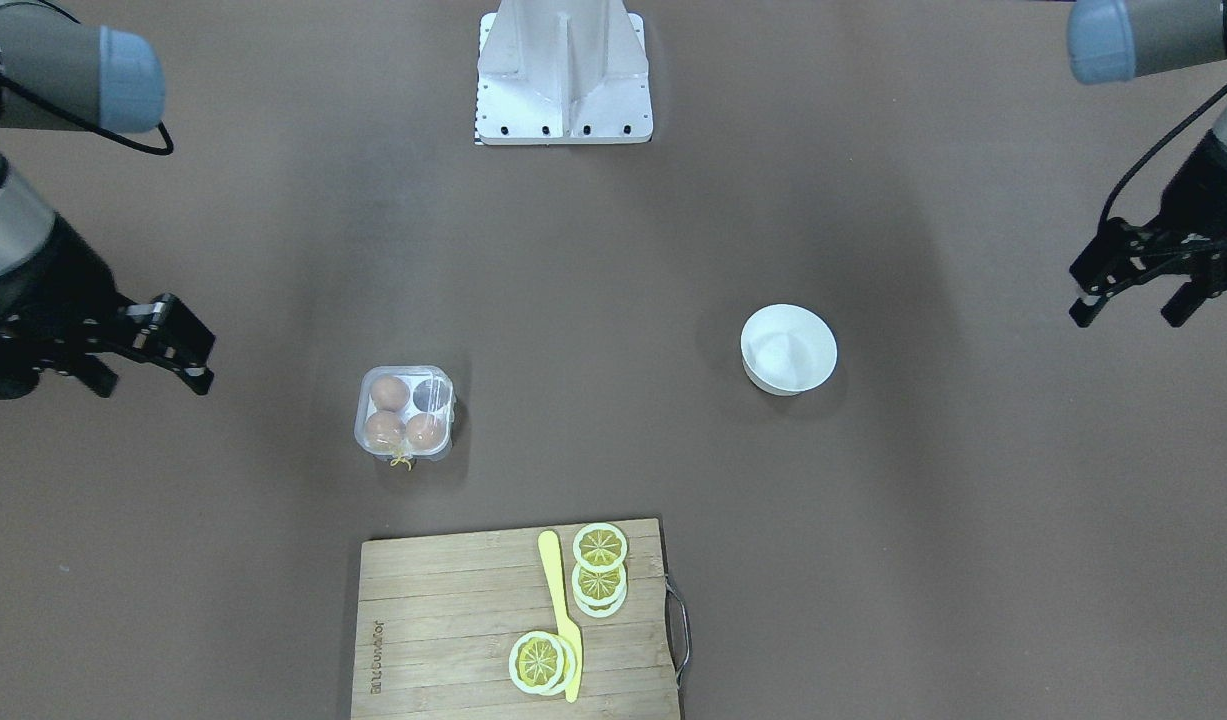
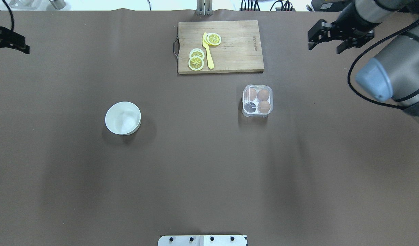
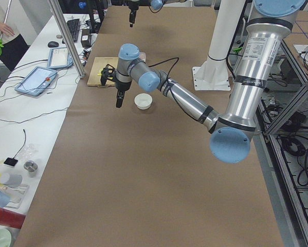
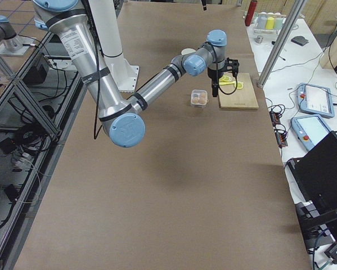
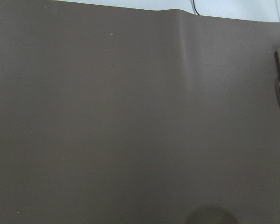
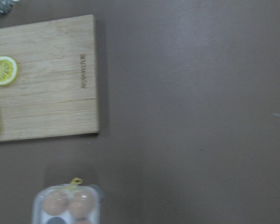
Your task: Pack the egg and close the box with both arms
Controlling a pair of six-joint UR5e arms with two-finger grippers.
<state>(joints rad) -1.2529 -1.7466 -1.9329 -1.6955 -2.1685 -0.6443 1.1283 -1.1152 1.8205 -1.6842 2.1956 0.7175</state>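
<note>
The box is a small clear four-cell carton right of the table's middle, also in the front view and at the bottom of the right wrist view. Three brown eggs sit in it and one cell is dark and empty. The clear lid seems to lie over the tray. My right gripper is open and empty, high at the far right, well away from the box. My left gripper is open and empty at the far left edge. No loose egg shows.
A white bowl stands left of centre and looks empty. A wooden cutting board with lemon slices and a yellow knife lies at the far side. The white stand is at the robot's side.
</note>
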